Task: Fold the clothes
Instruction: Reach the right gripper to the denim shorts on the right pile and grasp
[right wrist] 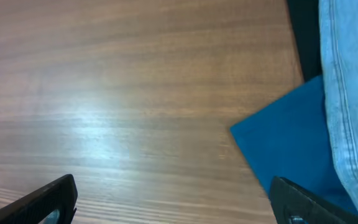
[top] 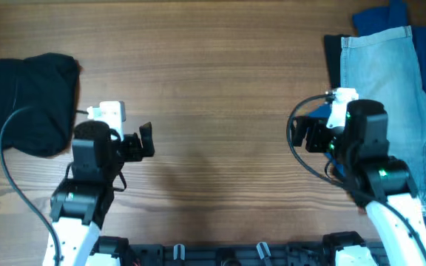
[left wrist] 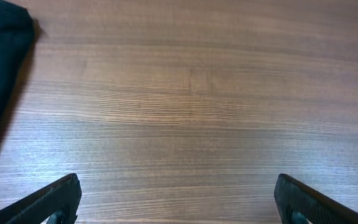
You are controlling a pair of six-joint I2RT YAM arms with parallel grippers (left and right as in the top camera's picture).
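- Pale denim shorts (top: 379,66) spread flat at far-right of table (top: 213,74), over a blue garment (top: 381,16). Waistband at near end, legs running away from robot: long axis far-to-near.
- Corner of blue garment poking out from under denim's inner edge, clear in rt wrist view.
- Black garment (top: 28,96) bunched at far-left, well apart from shorts.
- Right gripper (top: 302,133) the nearer by far: denim just beside it on its right, blue corner nearly under the claw. Jaws spread wide, nothing held, bare wood below.
- Left gripper (top: 145,140) likewise wide and empty, black garment near on its left, shorts across the table.
- Both arms bent at elbow, claws turned in toward table centre, neither touching cloth.
- Likely next, as a judgement: rt arm swinging out to the right for denim's inner edge.
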